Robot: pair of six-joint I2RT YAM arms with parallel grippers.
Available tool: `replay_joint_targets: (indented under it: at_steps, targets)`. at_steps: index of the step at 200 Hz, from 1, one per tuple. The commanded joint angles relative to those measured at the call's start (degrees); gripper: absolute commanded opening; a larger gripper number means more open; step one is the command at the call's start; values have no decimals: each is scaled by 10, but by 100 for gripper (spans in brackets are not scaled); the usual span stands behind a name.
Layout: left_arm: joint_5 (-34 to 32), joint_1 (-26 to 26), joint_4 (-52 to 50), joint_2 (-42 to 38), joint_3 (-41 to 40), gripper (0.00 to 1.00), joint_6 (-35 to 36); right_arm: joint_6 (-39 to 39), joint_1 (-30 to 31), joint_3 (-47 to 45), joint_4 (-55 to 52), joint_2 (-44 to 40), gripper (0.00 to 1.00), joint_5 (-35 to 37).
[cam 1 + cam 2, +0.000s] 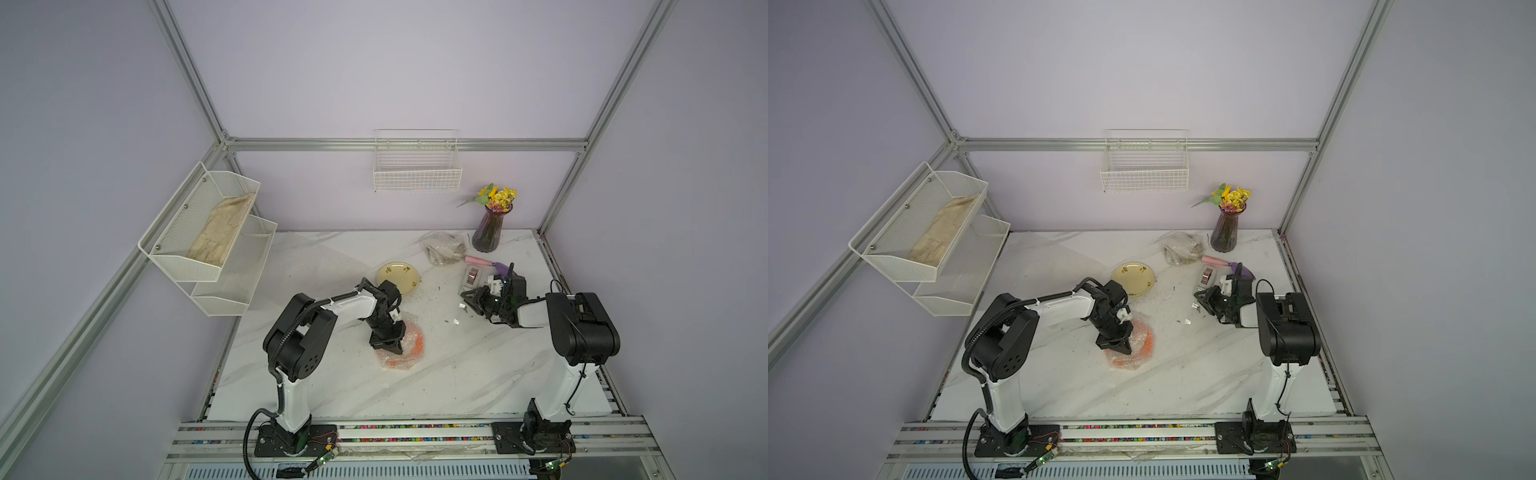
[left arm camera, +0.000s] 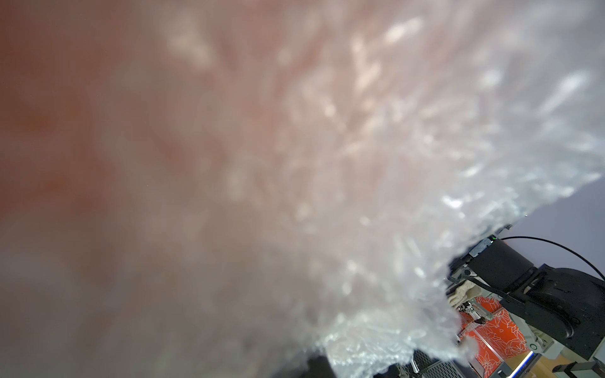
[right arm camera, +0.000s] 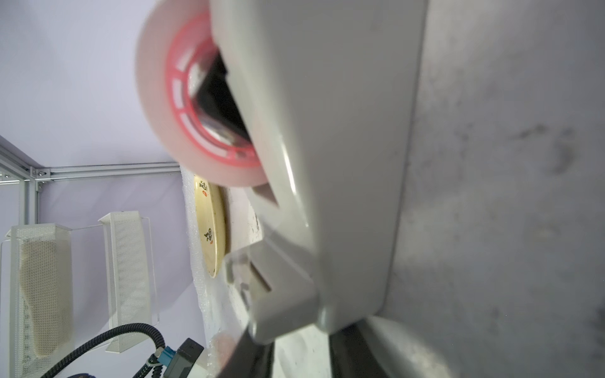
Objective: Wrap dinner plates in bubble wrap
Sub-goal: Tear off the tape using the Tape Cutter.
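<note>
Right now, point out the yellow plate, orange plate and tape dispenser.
yellow plate (image 1: 399,276), in a top view, centre.
orange plate (image 1: 420,341), in a top view, wrapped rim.
tape dispenser (image 1: 472,276), in a top view, roll.

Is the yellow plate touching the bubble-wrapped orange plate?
Apart. Both top views show bare tabletop between the yellow plate and the wrapped orange plate.

Orange plate (image 1: 419,341) bundled in crinkled bubble wrap (image 1: 382,357) mid-surface, pale yellow plate (image 1: 398,277) with dark marks bare and flat beyond it, another wrapped bundle (image 1: 444,248) at the back near the vase, clear sheet (image 1: 307,259) far left.
</note>
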Motion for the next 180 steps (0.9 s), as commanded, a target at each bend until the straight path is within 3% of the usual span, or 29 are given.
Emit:
replay_joint_targets:
  at_steps: [1, 25, 71, 106, 132, 155, 180]
  targets:
    - [-52, 3, -28, 12, -20, 5, -9, 18, -1, -2, 61, -3, 16, 22]
    - [-52, 3, -29, 12, -20, 5, -9, 30, 0, 1, 8, -10, 0, 26]
    - [-53, 3, -29, 12, -22, 5, -8, 51, 13, 28, -260, -16, 0, 66]
    - [-55, 3, -28, 12, -23, 5, -7, 111, 37, 7, -270, 3, 0, 94]
    - [-56, 3, -24, 8, -28, 5, -11, 84, 46, 20, -305, -50, 0, 135]
    - [-61, 4, -16, -1, -34, 5, -13, 2, 63, 69, -415, -132, 0, 192]
    - [-57, 4, 16, -9, -42, 4, -11, -57, 88, 90, -443, -197, 0, 180]
